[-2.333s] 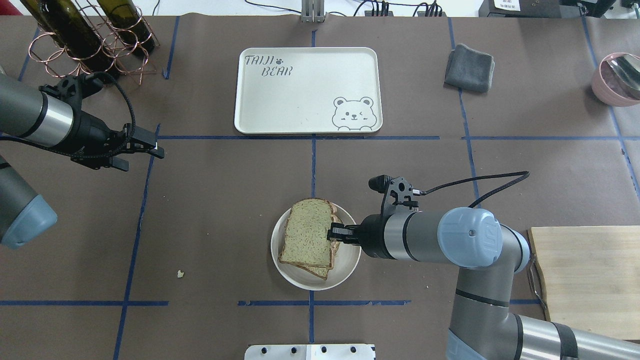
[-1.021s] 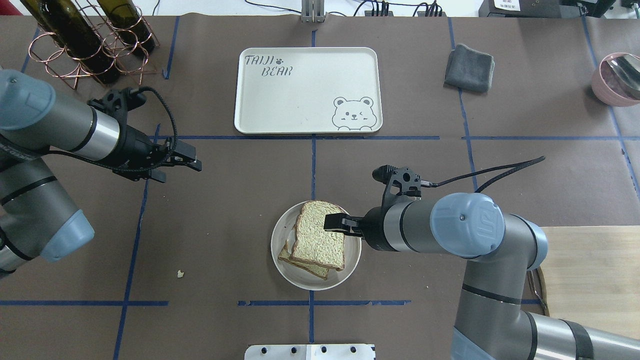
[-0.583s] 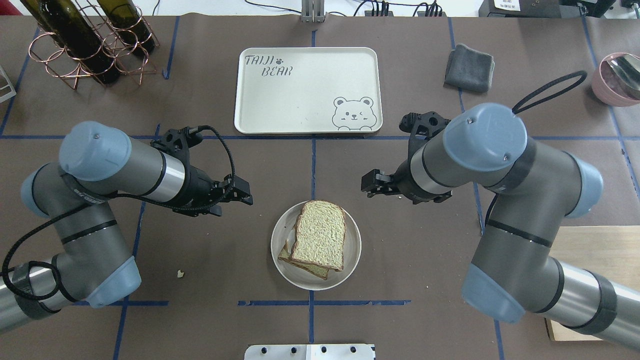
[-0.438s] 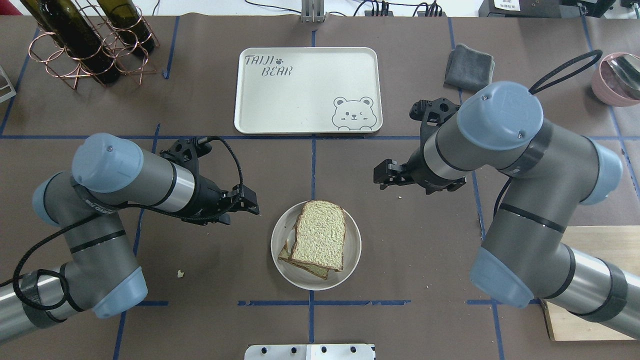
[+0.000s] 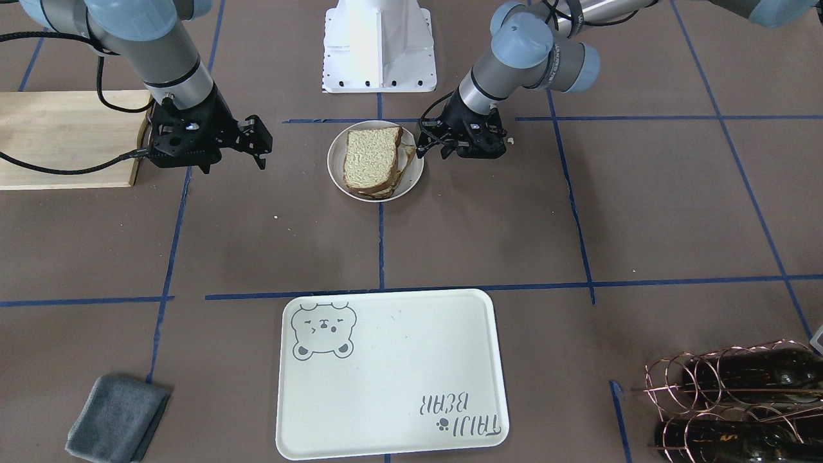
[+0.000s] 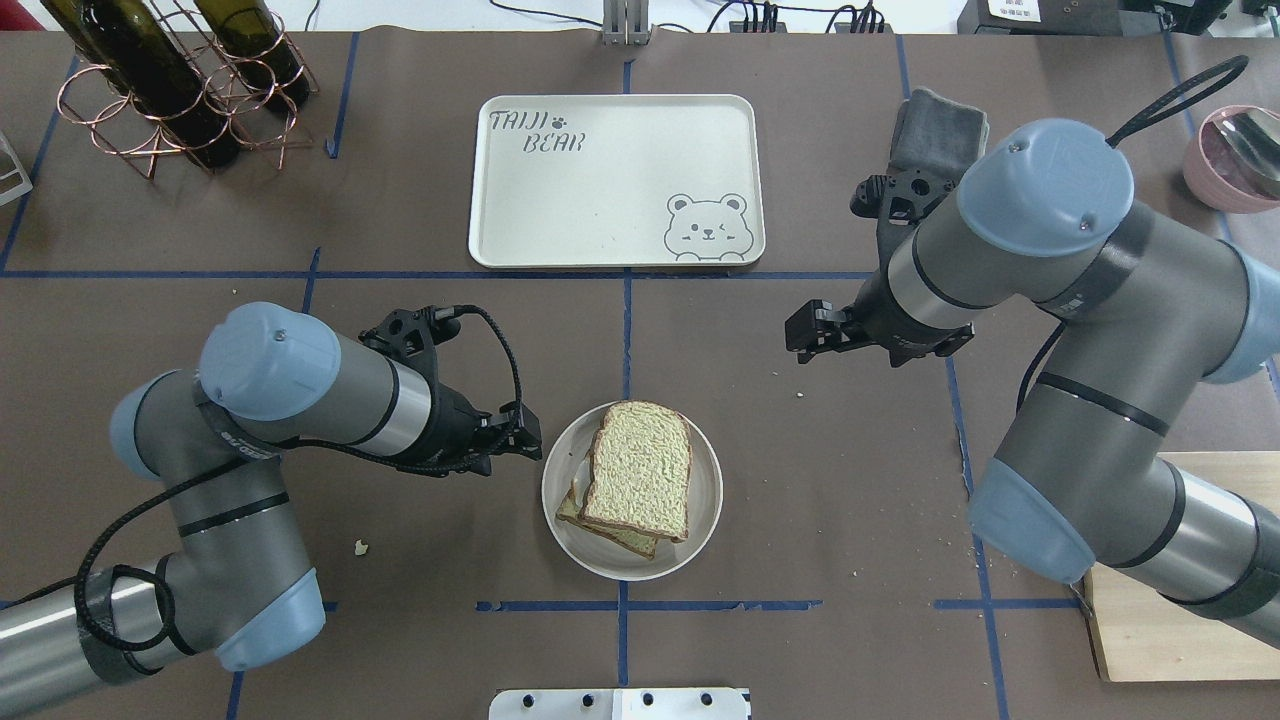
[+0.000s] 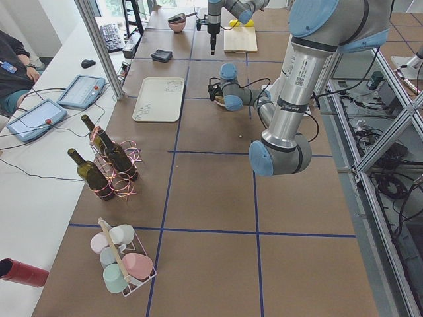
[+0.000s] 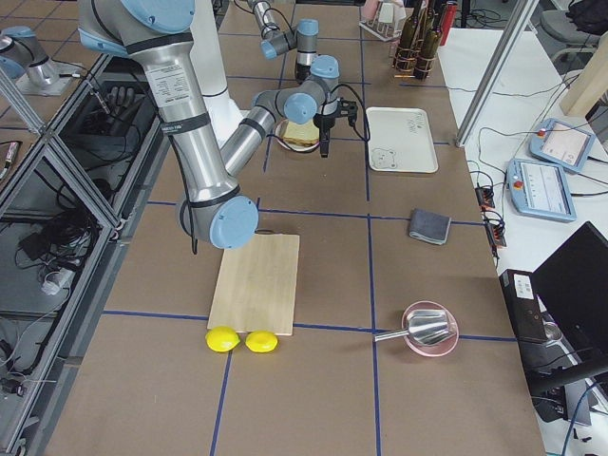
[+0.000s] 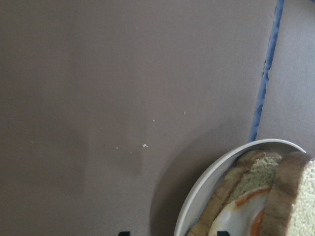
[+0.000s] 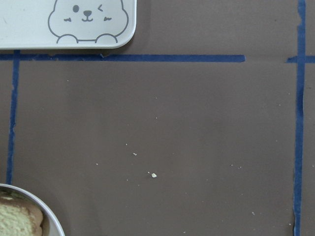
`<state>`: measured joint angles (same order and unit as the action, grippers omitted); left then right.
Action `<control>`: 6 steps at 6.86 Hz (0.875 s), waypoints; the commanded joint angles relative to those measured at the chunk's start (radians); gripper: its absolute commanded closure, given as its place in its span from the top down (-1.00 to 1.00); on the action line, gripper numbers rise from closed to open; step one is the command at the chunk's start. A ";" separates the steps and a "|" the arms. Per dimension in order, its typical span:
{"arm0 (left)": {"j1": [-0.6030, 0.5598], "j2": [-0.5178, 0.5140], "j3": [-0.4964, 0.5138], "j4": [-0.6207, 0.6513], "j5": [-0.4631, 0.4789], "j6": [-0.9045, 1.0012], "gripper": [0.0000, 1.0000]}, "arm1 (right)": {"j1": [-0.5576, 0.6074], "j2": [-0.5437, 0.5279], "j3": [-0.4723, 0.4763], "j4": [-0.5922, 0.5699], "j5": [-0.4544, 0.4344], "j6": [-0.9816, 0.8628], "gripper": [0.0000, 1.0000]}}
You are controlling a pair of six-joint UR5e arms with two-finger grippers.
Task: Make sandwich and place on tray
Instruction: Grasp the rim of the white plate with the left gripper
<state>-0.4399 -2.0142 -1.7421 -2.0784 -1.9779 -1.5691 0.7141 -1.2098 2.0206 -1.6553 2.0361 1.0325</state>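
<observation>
The sandwich (image 6: 637,472) lies on a small round whitish plate (image 6: 706,500) near the table's front middle, its top slice askew over the lower one. In the left wrist view the white egg (image 9: 235,220) shows between the slices. My left gripper (image 6: 533,447) is open and low at the plate's left rim. Its fingertips (image 9: 124,232) stand either side of the rim in the left wrist view. My right gripper (image 6: 803,336) is open and empty, raised to the right of the plate and beyond it. The cream tray (image 6: 610,180) with the bear drawing lies bare at the far middle.
A copper rack with wine bottles (image 6: 170,80) stands at the far left. A grey cloth (image 6: 935,118) lies at the far right, partly behind my right arm. A pink bowl (image 6: 1235,155) is at the right edge. A wooden cutting board (image 6: 1150,630) is at the near right.
My right gripper let go of the top slice on the sandwich and drew back up and to the right. My left arm swung in from the far left to the plate's left rim.
</observation>
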 commanded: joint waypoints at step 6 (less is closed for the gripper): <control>0.009 -0.064 0.087 0.007 0.024 0.000 -0.11 | 0.082 -0.050 0.017 -0.001 0.073 -0.077 1.00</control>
<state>-0.4311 -2.0691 -1.6668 -2.0716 -1.9565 -1.5692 0.7944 -1.2586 2.0363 -1.6567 2.1088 0.9561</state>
